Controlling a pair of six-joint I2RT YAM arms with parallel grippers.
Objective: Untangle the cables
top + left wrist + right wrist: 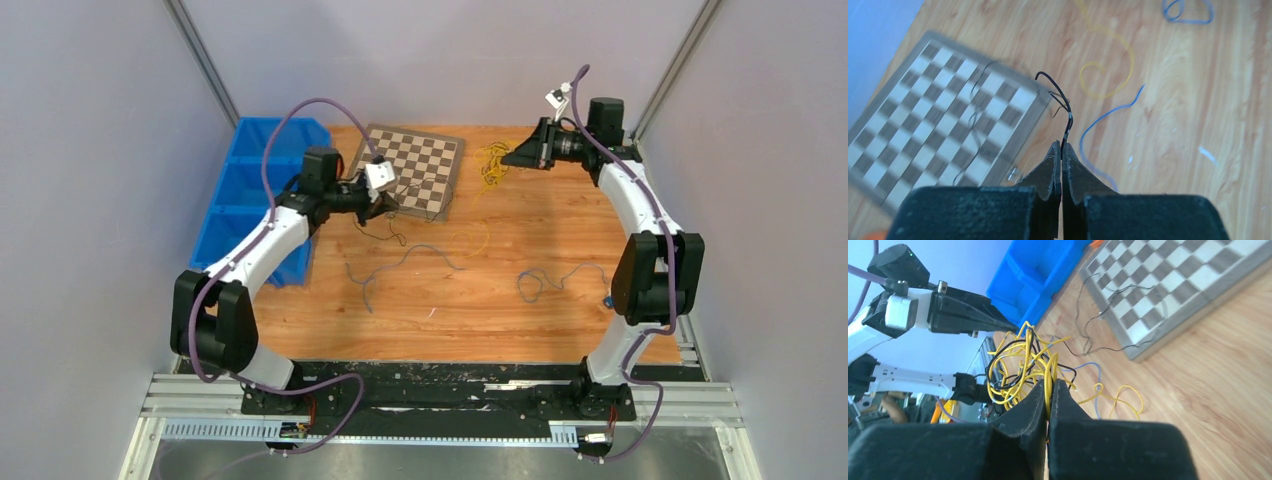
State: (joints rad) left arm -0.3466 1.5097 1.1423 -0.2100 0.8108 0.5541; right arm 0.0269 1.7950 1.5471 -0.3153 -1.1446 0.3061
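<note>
A tangled wad of yellow and black cables (1018, 365) hangs from my right gripper over the table, next to the chessboard. My right gripper (1049, 385) is shut on a yellow strand of that wad (492, 163). My left gripper (1061, 146) is shut on the end of a thin black cable (1063, 100), which curls up from its tips near the chessboard's corner. In the top view the left gripper (392, 200) sits at the board's near left edge. Loose on the wood lie a blue-grey cable (400, 262), a second one (545, 282) and a yellow cable (1113, 65).
A checkered chessboard (415, 168) lies at the back centre, with a thin black wire (975, 125) trailing across it. A blue bin (245, 200) stands along the left side. Grey walls close in the table on three sides.
</note>
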